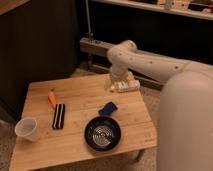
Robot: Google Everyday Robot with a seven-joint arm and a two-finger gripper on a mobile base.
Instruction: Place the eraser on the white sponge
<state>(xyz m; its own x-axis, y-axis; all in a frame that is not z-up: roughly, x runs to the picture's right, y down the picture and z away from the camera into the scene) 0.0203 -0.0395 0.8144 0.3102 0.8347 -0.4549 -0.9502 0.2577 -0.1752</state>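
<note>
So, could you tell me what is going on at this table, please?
The robot is to put the eraser on the white sponge, which looks blue here. Nothing is held yet: the gripper hangs over the far edge of the table, jaws open and empty. The eraser lies toward the left of the view beside an orange carrot, apart from the sponge, which sits just behind the black pan.

Wooden table (85,97) with the eraser (59,116) at centre left, the white sponge (107,108) just above a black pan (102,134), and the gripper (122,86), fingers spread and empty, at upper centre.
</note>
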